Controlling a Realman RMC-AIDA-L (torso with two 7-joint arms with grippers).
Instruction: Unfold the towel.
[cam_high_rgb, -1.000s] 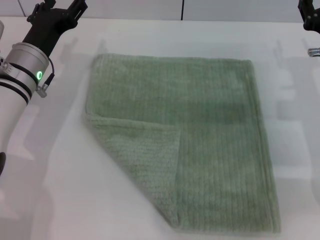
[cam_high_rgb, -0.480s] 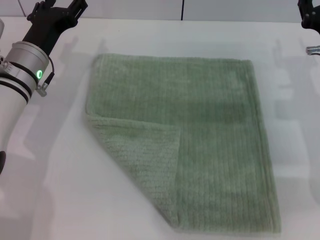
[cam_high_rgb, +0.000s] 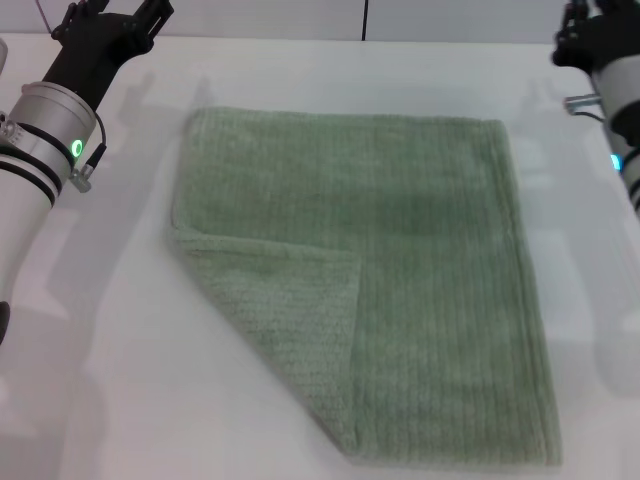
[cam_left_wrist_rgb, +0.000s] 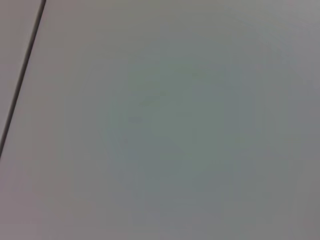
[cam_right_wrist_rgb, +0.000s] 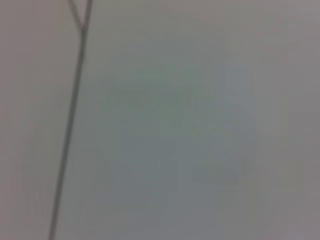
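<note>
The sage-green towel lies flat on the white table in the head view. Its near-left corner is folded over onto the cloth as a triangular flap. My left gripper hovers at the far left, beyond the towel's far-left corner, holding nothing. My right gripper is at the far right edge, beyond the towel's far-right corner, and away from the cloth. Both wrist views show only blurred pale surface with a dark seam line.
The white table extends on all sides of the towel. A wall with a dark vertical seam runs along the back edge.
My right arm has moved leftward into view at the far right. The left arm and the towel have not moved.
</note>
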